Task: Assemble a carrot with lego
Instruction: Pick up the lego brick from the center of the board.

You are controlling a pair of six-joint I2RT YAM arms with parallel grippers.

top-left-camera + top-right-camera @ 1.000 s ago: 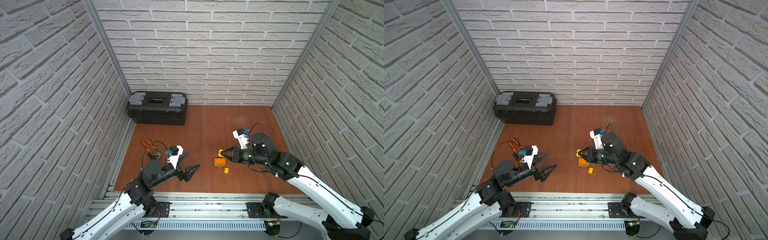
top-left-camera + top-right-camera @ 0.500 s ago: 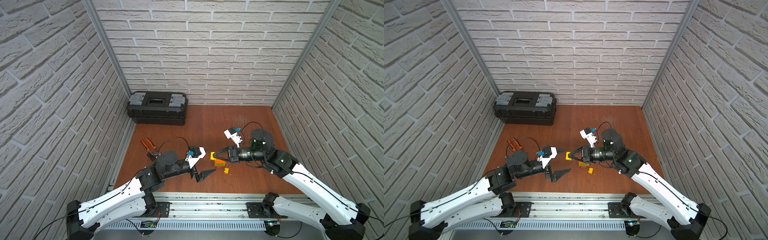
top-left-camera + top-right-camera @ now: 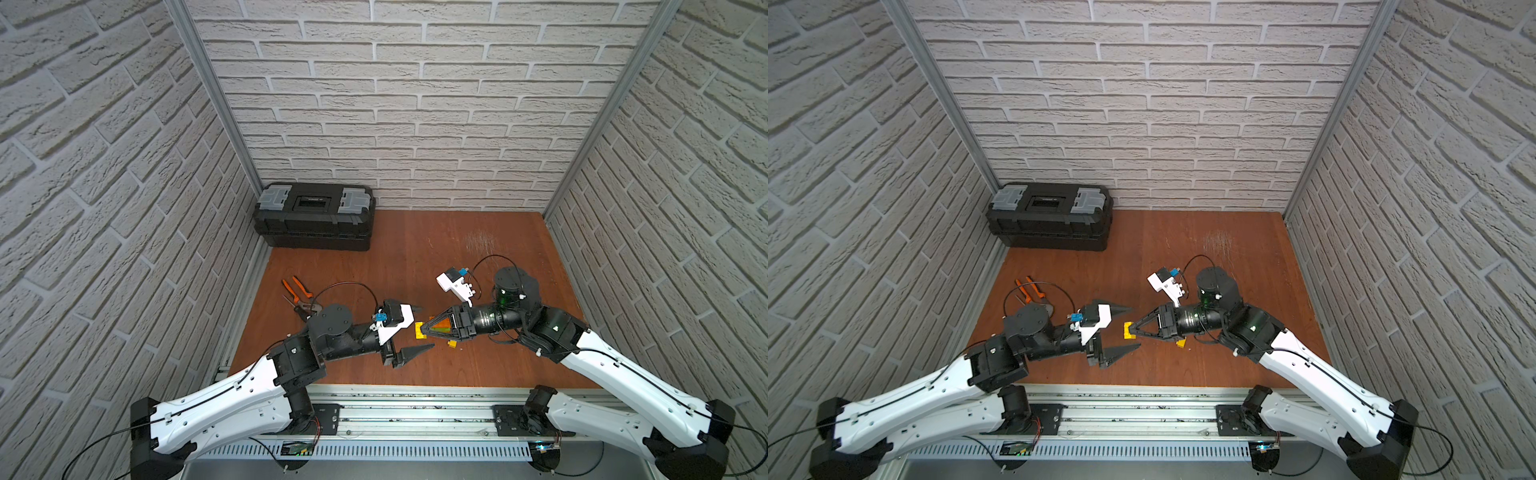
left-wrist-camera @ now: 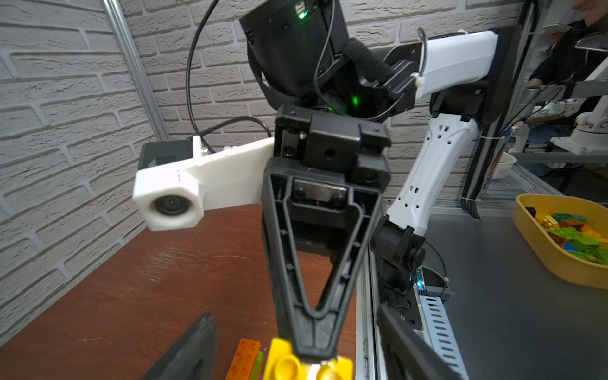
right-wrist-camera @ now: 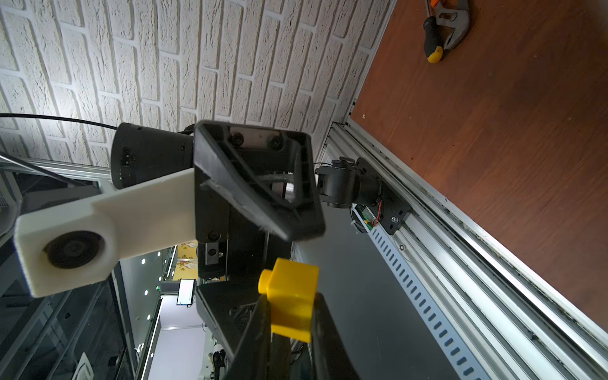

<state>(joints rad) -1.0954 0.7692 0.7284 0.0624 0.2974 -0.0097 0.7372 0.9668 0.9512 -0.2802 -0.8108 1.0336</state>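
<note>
My right gripper (image 3: 424,330) (image 5: 290,297) is shut on a small yellow lego brick (image 3: 418,330) (image 3: 1126,330) (image 5: 292,279), held above the table's middle and pointing left. My left gripper (image 3: 427,326) (image 3: 1135,327) faces it, open, with one finger on each side of that brick and not touching it. In the left wrist view the yellow brick (image 4: 306,365) sits at the tip of the right gripper's fingers. Below it on the table lies the carrot (image 4: 245,358) (image 3: 440,327), an orange and lime green clump. A second yellow brick (image 3: 451,343) (image 3: 1180,343) lies beside it.
A black toolbox (image 3: 316,216) stands at the back left against the wall. Orange-handled pliers (image 3: 297,291) (image 5: 444,33) lie on the left, behind my left arm. A yellow tub of loose bricks (image 4: 539,250) sits outside the cell, beyond the front rail (image 3: 415,399).
My left arm has reached right to the table's middle, its open fingers now astride the yellow brick. My right gripper has lifted that brick and carried it left.
</note>
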